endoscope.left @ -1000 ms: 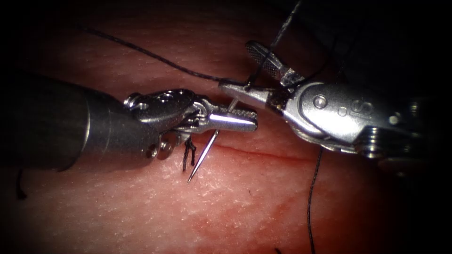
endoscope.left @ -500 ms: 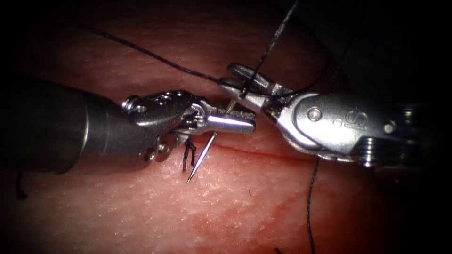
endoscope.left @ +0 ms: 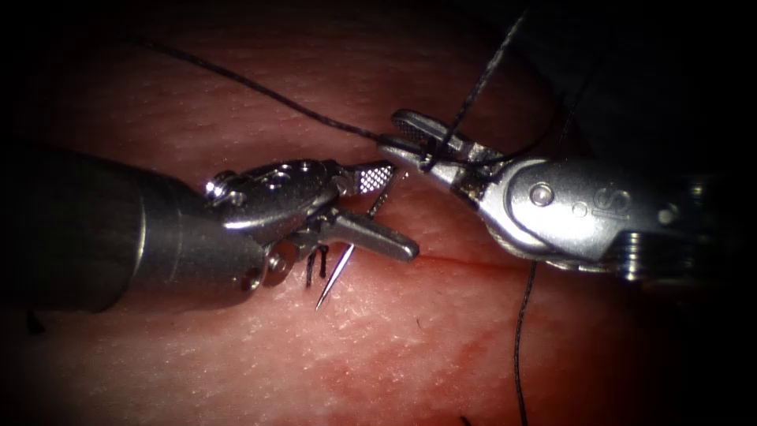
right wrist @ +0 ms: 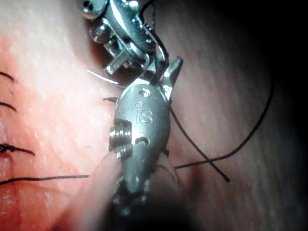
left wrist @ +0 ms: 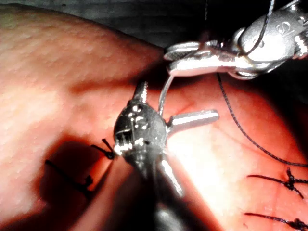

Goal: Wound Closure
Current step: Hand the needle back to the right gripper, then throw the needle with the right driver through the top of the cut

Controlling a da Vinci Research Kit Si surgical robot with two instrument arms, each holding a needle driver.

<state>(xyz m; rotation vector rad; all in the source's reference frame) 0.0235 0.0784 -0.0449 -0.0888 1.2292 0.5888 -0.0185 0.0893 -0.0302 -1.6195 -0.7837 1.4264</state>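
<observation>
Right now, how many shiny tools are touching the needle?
1. The right tool has its jaws shut on the needle near its thread end; the left tool is open beside it, holding nothing. The needle's tip is clear of the tissue.

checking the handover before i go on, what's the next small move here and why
Probably ease the left end effector back, clear of the needle. Its jaws stand open and hold nothing, with the needle's shaft running between them. The right end effector is shut on the needle near its thread end. The needle's tip lies bare above the tissue, not in it.
</observation>
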